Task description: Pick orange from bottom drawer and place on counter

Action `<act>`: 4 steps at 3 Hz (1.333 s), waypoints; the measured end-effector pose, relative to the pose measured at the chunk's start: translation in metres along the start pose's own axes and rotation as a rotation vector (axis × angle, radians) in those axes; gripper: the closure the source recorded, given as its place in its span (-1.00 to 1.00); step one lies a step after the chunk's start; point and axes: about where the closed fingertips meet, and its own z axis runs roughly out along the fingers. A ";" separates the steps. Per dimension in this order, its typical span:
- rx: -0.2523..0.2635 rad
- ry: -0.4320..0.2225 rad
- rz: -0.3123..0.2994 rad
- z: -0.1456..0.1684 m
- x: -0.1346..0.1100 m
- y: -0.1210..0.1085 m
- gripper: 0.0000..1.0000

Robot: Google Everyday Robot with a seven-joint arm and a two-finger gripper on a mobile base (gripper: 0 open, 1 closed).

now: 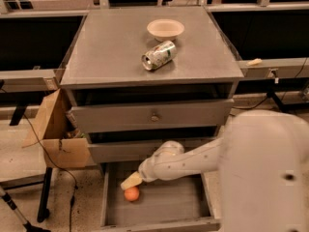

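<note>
The orange [132,194] lies on the grey floor of the open bottom drawer [169,206], near its left side. My gripper [130,181] reaches down into the drawer from the right, its pale tip just above the orange and touching or nearly touching it. The white arm fills the lower right of the view. The counter [111,47] is the flat grey top of the cabinet above.
A silver-green drink can [158,55] lies on its side on the counter, with a shallow cream bowl [165,29] behind it. Two shut drawers sit above the open one. A cardboard box [58,134] stands left of the cabinet, with cables and a stand leg on the floor.
</note>
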 end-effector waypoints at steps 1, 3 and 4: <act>-0.049 0.123 0.037 0.062 0.014 0.032 -1.00; -0.055 0.174 0.104 0.067 0.025 0.034 -1.00; -0.076 0.174 0.076 0.075 0.023 0.042 -1.00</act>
